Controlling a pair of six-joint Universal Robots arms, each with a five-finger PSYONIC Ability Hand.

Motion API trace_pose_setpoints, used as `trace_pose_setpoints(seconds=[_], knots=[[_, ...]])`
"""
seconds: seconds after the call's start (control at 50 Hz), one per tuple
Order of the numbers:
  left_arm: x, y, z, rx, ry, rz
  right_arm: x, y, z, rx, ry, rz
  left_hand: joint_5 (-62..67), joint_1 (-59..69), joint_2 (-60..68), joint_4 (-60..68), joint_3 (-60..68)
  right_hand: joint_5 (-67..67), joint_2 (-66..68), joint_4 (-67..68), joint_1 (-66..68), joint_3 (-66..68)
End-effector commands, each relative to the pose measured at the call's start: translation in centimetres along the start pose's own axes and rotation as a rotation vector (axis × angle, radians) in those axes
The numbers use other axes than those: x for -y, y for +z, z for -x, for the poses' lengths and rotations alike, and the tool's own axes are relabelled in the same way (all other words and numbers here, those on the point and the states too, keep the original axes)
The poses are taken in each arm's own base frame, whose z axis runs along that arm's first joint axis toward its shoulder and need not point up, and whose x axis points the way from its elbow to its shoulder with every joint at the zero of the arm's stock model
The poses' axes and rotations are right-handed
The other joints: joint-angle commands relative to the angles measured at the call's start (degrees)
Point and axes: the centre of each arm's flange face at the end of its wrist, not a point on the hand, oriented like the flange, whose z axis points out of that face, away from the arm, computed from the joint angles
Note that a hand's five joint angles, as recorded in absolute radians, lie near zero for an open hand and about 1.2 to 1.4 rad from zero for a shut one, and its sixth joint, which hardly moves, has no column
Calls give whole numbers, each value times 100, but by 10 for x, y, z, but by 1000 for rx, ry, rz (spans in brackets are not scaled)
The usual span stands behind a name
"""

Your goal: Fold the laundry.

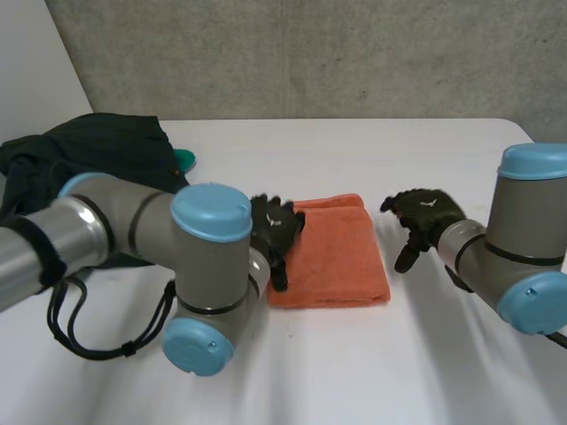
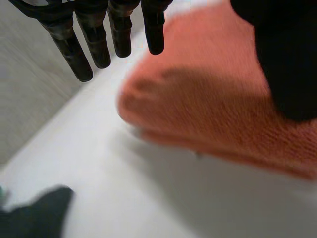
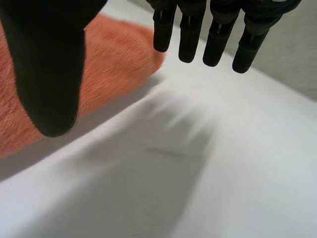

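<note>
i see the orange towel (image 1: 332,252) lying flat near the middle of the white table (image 1: 372,146), folded into a thick rectangle. my left hand (image 1: 275,223) is at the towel's left edge. in the head view its fingers reach over that edge, pointing toward the far side of the table. from the left wrist view the fingers (image 2: 74,49) are straight and spread a little, hanging just past a rounded corner of the towel over bare table, while the thumb (image 2: 287,59) sits above the orange cloth. nothing is pinched between them, so that hand is relaxed and holds nothing. i cannot tell whether any part of it rests on the towel.

my right hand (image 1: 425,214) is off the towel, just beside its right edge and over bare table. in the right wrist view its fingers (image 3: 190,34) are straight and side by side, the thumb (image 3: 49,74) is held well away from them, and the towel's edge is next to the thumb. this hand is also spread and grips nothing, and it casts its shadow on the white surface beneath it.

a heap of dark clothes (image 1: 89,150) is on the far left of the table, well apart from the towel, with a bit of something teal (image 1: 184,160) poking out at its right side. a grey concrete wall (image 1: 310,53) stands behind the table.
</note>
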Motion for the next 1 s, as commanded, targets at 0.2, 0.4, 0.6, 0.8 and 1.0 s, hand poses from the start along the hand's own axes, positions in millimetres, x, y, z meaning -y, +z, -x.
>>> trace_pose_setpoints(seconds=[0.2,0.4,0.6,0.8,1.0], knots=[[90,-47,34,-339,-238,-389,-36,-38,12,-17,278,46,205,43,129,153,97,-59,-122,-62,-108,-51],[92,-52,39,-434,-324,-399,-43,-26,22,52,374,11,256,94,180,203,148,-59,-122,-62,-108,-51],[89,-53,35,-442,-325,-388,-53,-12,42,93,376,32,289,128,214,237,182,75,12,72,27,83],[88,-53,35,-443,-328,-384,-48,-6,58,134,360,1,374,212,298,321,266,1896,1833,1893,1847,1904],[88,-52,37,-437,-327,-389,-15,22,43,105,434,-162,374,212,298,321,266,5974,5911,5971,5925,5982]])
